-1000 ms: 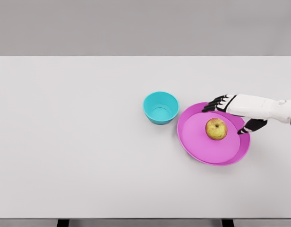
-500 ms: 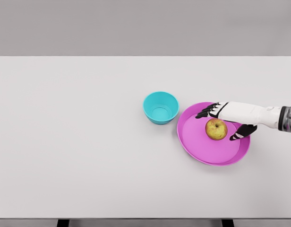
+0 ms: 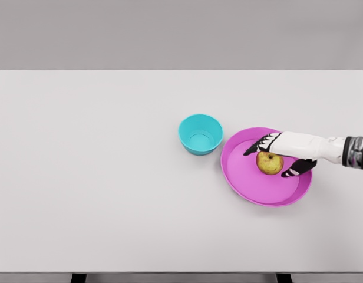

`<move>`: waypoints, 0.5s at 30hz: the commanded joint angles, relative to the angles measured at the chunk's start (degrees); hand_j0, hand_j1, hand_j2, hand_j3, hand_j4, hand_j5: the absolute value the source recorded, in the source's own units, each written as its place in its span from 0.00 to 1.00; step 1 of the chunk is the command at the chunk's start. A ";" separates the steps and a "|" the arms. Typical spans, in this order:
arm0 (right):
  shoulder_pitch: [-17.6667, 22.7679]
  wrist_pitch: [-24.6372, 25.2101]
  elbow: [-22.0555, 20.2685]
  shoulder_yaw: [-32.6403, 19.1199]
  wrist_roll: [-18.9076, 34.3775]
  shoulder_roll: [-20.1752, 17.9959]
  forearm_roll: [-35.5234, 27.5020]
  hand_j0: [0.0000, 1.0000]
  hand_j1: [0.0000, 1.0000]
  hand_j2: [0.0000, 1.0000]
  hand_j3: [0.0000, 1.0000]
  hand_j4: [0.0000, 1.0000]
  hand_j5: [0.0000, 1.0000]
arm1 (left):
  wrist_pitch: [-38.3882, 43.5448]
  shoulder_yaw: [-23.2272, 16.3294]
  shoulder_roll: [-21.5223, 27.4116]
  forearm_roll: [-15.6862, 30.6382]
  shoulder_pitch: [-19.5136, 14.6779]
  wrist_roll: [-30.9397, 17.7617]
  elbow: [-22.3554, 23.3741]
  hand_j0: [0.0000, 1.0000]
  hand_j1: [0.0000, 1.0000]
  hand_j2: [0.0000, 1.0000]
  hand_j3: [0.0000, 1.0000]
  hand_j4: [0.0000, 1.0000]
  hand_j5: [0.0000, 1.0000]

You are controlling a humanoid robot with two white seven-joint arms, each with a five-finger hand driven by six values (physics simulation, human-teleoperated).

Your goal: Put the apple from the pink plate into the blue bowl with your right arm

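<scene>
A yellow-green apple [image 3: 269, 164] lies on the pink plate [image 3: 252, 184] at the right of the white table. My right hand [image 3: 276, 155] reaches in from the right edge and sits over the apple's top. Its black fingers [image 3: 257, 145] are spread above the apple's far side and the thumb [image 3: 294, 171] is low on the near right side. The hand is open around the apple and has no closed grip on it. The empty blue bowl [image 3: 200, 134] stands just left of the plate. My left arm is out of view.
The white table [image 3: 111, 177] spreads wide to the left and front of the bowl and plate. Its far edge meets a grey wall.
My right hand has moved left and down from the plate's far right rim to sit over the apple. The apple, plate and bowl have not moved.
</scene>
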 commanded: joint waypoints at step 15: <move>-1.49 0.15 -0.74 0.20 -0.02 0.13 -0.09 0.43 0.43 0.43 0.43 0.43 0.43 | 0.00 -0.02 0.00 0.02 0.00 -0.01 0.03 1.00 1.00 1.00 1.00 1.00 1.00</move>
